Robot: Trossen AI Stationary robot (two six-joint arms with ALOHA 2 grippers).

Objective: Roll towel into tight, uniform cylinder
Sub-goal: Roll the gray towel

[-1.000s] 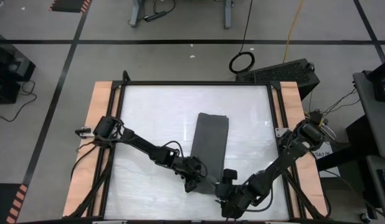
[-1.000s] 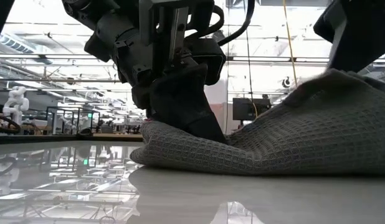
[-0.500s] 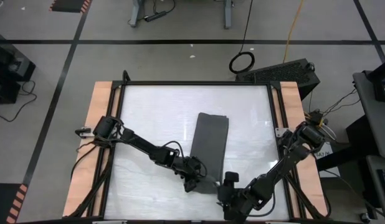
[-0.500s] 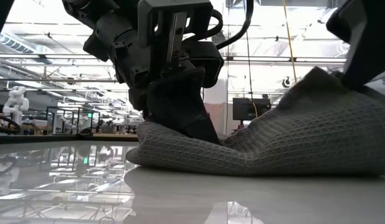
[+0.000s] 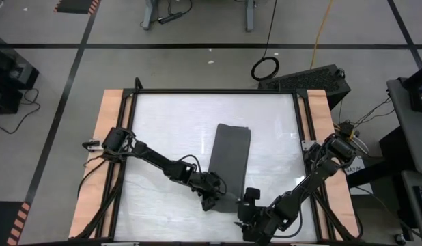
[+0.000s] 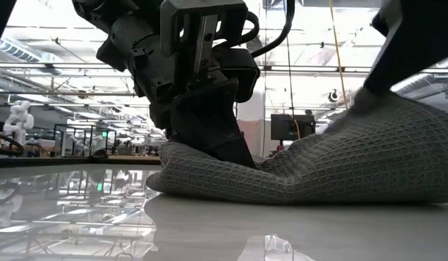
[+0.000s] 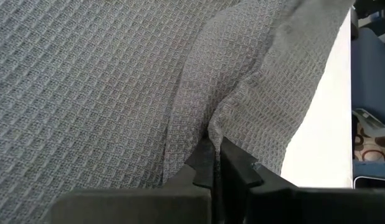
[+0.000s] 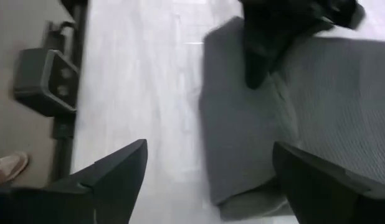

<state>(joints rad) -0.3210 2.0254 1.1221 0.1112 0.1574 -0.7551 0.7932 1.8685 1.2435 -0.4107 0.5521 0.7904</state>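
The dark grey towel lies lengthwise on the white table, its far part flat and its near end bunched up. My left gripper is at the towel's near left corner, shut on a fold. My right gripper hangs over the near right corner. It is open, with its fingers wide apart on either side of the towel's near end. My left gripper pinches a raised fold of the towel between its two fingers, near the near left corner. The fingers slant down onto it from the table's left. The rest of the towel lies on the table. My right gripper has one finger close above the towel's raised hump; I cannot tell whether it touches.
A black frame and wooden side strips border the table. There is bare table surface to the left of the towel and beyond its far end. A black box sits off the far right corner.
In the low view, the towel's raised part under my right gripper stood in a sharp peak half a second ago. It has now sunk lower and rounder. My left gripper has kept its hold in place.
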